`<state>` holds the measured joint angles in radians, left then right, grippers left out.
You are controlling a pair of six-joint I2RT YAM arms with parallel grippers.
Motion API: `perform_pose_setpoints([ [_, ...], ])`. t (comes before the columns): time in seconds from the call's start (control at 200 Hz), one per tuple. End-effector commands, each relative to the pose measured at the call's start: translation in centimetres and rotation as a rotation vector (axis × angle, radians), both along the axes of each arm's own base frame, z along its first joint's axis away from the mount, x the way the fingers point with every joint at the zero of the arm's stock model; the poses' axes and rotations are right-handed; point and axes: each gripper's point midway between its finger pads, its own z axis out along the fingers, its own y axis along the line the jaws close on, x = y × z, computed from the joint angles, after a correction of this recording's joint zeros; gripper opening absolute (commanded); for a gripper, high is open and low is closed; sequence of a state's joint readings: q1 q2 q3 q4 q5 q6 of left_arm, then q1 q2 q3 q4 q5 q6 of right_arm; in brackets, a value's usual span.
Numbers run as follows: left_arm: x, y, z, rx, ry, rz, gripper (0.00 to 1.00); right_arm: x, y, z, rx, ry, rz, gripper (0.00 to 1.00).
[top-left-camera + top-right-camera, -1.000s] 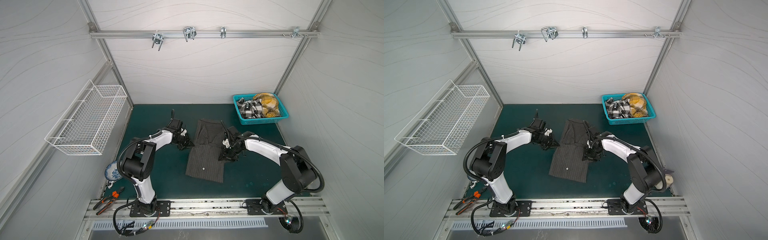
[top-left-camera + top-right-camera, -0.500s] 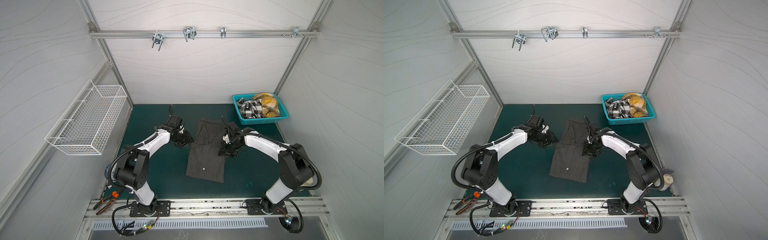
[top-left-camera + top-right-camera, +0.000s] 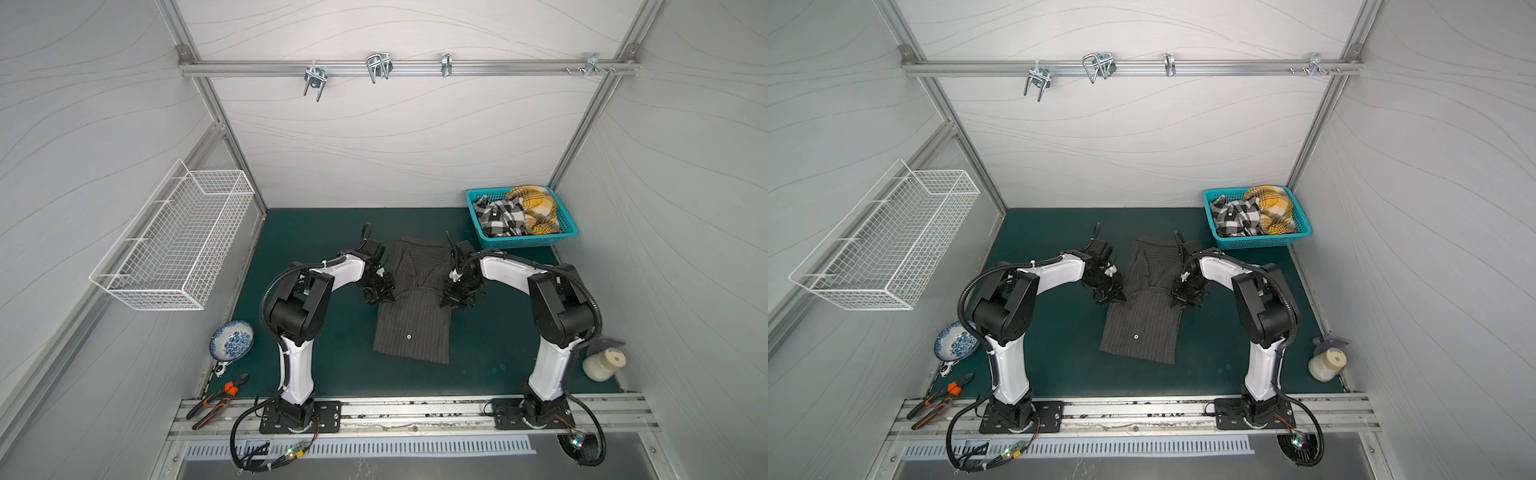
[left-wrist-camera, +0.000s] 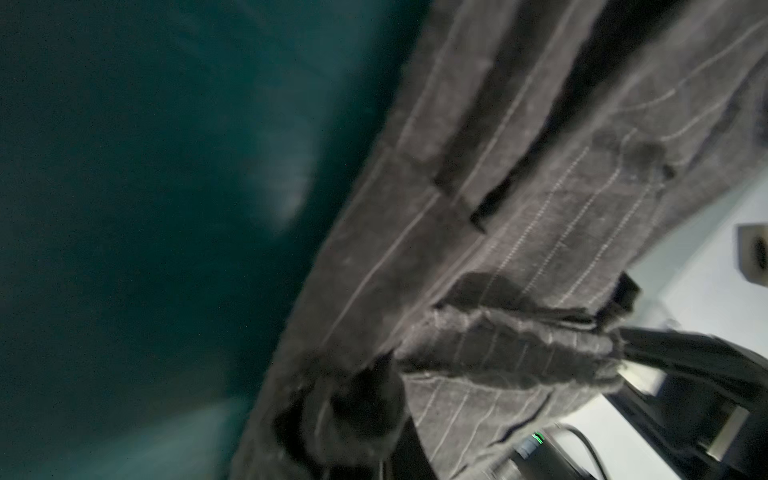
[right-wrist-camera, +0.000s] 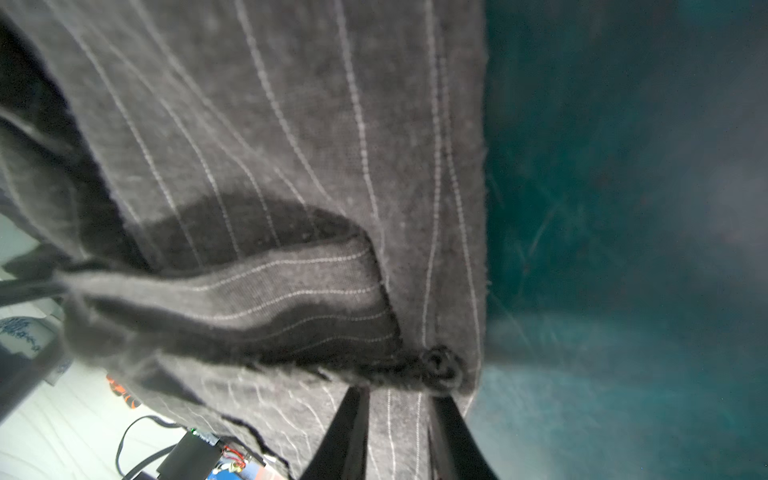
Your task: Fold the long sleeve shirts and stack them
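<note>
Nearest the front edge, a pair of orange-handled pliers (image 3: pixel 218 399) lies at the left, beside the metal strip that carries the two arm bases. A pale jar (image 3: pixel 600 365) stands at the right edge of the green table (image 3: pixel 332 365). A little further back on the left, a blue-and-white bowl (image 3: pixel 231 340) sits just off the table's corner.

The charcoal shirt (image 3: pixel 411 328) lies in the middle of the table, lengthwise from front to back, folded into a narrow strip. Its near half is flat and smooth, with one pale button (image 3: pixel 409 337) showing.

About halfway along the shirt, the left claw (image 3: pixel 380 296) is at the left edge and the right claw (image 3: pixel 455 300) is at the right edge, facing each other across the cloth. The left claw is closed tight, and its wrist view shows striped cloth bunched at its tip (image 4: pixel 365 403). In the right wrist view the right claw (image 5: pixel 399 390) has its two dark fingers apart at the shirt's edge, and the cloth is gathered in a small knot at their tips. A raised ridge of cloth runs across the shirt from one claw to the other.

Beyond the claws, the far half of the shirt shows overlapping folds.

At the back right corner of the table a teal basket (image 3: pixel 523 243) holds the black-and-white plaid shirt (image 3: pixel 500 216) and the yellow plaid shirt (image 3: pixel 536 205), crumpled side by side.

A white wire basket (image 3: pixel 174 245) hangs on the left wall. Metal hooks (image 3: pixel 378 66) hang from a rail across the back wall.
</note>
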<state>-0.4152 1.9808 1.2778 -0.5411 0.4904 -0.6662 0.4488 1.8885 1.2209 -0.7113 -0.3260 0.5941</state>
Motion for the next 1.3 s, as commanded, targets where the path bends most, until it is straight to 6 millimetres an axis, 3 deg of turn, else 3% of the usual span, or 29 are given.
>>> perform_pose_setpoints([
  [0.0,0.4,-1.0,-0.2,0.01,-0.017,-0.003,0.05,0.3,-0.8,-0.6,-0.041,0.006,0.008,0.27],
  [0.1,-0.8,0.2,-0.1,0.055,0.002,0.022,0.06,0.6,-0.9,0.2,-0.049,-0.004,0.021,0.28],
  [0.155,-1.2,0.5,1.1,0.053,-0.008,0.026,0.1,0.7,-1.0,1.2,-0.053,-0.019,0.031,0.32],
  [0.265,-1.3,-0.1,7.4,-0.04,-0.125,0.042,0.27,0.2,-1.5,4.5,-0.058,-0.094,0.043,0.46],
  [0.38,-2.5,1.0,14.7,-0.081,-0.278,0.037,0.43,-2.2,-2.1,8.0,-0.048,-0.148,0.06,0.58],
  [0.44,-3.9,2.5,16.8,-0.051,-0.341,0.038,0.48,-4.0,-2.7,9.1,-0.053,-0.156,0.067,0.61],
  [0.5,-5.6,4.2,17.5,-0.012,-0.388,0.035,0.51,-6.0,-3.5,9.7,-0.063,-0.159,0.054,0.64],
  [0.585,-8.1,6.4,16.1,0.043,-0.411,0.025,0.53,-8.4,-4.7,10.0,-0.101,-0.166,0.032,0.71],
  [0.685,-11.1,8.1,13.1,0.072,-0.325,0.022,0.54,-10.3,-5.9,10.2,-0.22,-0.228,0.011,0.79],
  [0.85,-14.7,7.6,9.6,0.011,-0.109,0.023,0.54,-11.7,-5.9,9.5,-0.153,-0.276,-0.106,0.79],
  [1.06,-16.3,7.8,5.6,0.031,0.014,0.04,0.62,-12.8,-2.0,8.8,0.187,-0.259,-0.172,0.71],
  [1.296,-16.1,6.1,2.7,-0.061,0.071,0.058,0.65,-14.5,-0.8,4.4,0.151,-0.046,-0.081,0.61],
])
